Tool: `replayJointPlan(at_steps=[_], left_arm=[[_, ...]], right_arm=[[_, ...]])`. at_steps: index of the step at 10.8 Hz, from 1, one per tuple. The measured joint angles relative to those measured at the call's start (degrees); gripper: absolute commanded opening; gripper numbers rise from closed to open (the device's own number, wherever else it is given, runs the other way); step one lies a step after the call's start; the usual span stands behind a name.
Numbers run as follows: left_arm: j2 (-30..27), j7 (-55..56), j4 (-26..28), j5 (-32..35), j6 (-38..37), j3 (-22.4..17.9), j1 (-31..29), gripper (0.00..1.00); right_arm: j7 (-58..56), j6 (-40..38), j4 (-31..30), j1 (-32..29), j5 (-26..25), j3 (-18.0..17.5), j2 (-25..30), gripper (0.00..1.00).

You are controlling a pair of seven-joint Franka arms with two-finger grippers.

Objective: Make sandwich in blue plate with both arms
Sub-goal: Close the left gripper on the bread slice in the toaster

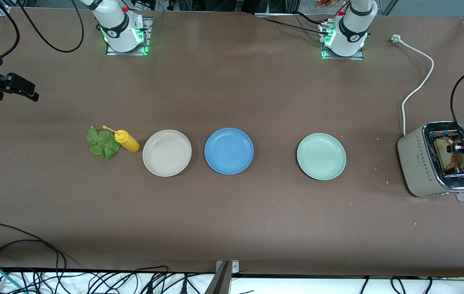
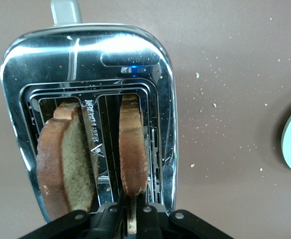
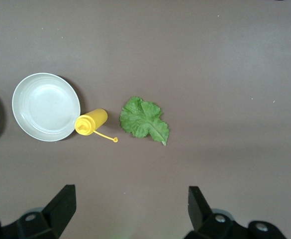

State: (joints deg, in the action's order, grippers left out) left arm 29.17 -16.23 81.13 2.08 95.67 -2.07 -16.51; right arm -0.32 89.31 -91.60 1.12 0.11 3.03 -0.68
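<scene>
The left claw (image 2: 131,219) is down at the toaster (image 1: 440,159), and its two fingers are pinched on the edge of one bread slice (image 2: 133,152) that stands up in a slot. In the left wrist view the slice sits between the black fingers, so the claw is clamped on it. A second bread slice (image 2: 65,162) stands in the other slot, just beside the first, and it leans a little. The toaster is shiny on top and pale on its sides, and it sits at the left arm's end of the counter (image 1: 232,220). Small crumbs (image 1: 382,167) lie on the counter near it, and a white cord (image 1: 417,85) runs from it toward the arm bases. The right claw (image 3: 130,211) hangs in the air at the right arm's end, above the counter near the lettuce leaf (image 1: 103,143), and its fingers are wide apart with nothing between them. The green lettuce leaf lies flat on the counter, touching or almost touching a yellow squeeze bottle (image 1: 127,141) that lies on its side. Next to the bottle is the beige plate (image 1: 167,152). Just beside that one is the blue plate (image 1: 229,150), in the middle of the counter, with nothing on it. The pale green plate (image 1: 321,156) sits well apart from it, between the blue plate and the toaster.
</scene>
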Motion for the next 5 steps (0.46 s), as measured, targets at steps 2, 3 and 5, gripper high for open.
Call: replayJointPlan(at_steps=[2,3,5], left_arm=[[-0.1,0.0,-0.4,0.0,0.0,0.1,0.1,0.0],[-0.2,0.0,-0.6,0.0,-0.2,0.2,0.1,0.0],[-1.1,0.0,-0.9,0.0,-0.6,0.3,0.2,0.0]], right_arm=[[0.0,0.0,0.0,0.0,0.0,0.0,0.0,1.0],[0.0,0.0,0.0,0.0,0.0,0.0,0.0,1.0],[0.0,0.0,0.0,0.0,0.0,0.0,0.0,1.0]])
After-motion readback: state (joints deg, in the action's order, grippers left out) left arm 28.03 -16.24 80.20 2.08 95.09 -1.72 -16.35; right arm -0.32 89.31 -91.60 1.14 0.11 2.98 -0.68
